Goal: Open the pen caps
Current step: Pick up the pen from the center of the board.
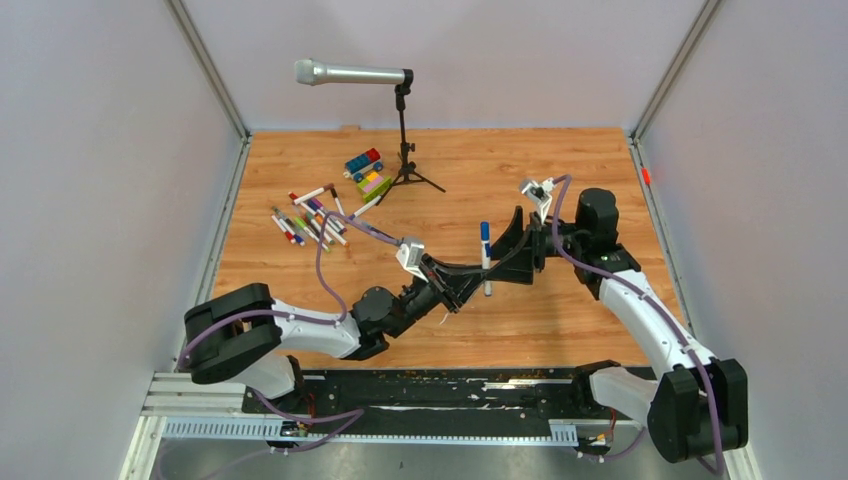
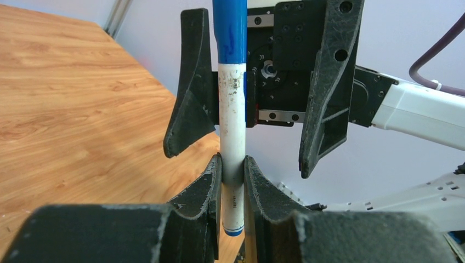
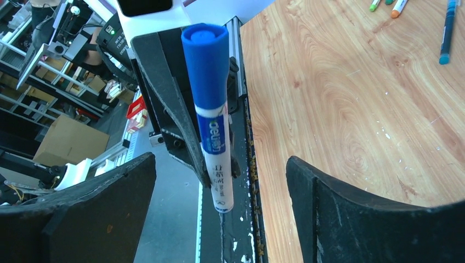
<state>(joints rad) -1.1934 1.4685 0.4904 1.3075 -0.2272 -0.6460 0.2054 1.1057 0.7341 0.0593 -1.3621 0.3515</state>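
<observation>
The left gripper (image 2: 233, 167) is being held closed on the scuffed white barrel of the pen (image 2: 232, 109), which is being carried upright with its blue cap (image 3: 205, 66) on top. The cap is being flanked, untouched, by the wide-spread jaws of the right gripper (image 3: 219, 159). At ten o'clock, other pens (image 1: 310, 222) are lying scattered.

One microphone (image 1: 350, 73), one cluster of toy blocks (image 1: 367, 172), one upright blue-capped pen (image 1: 486, 260), and roughly ten heaped pens (image 1: 312, 222).
</observation>
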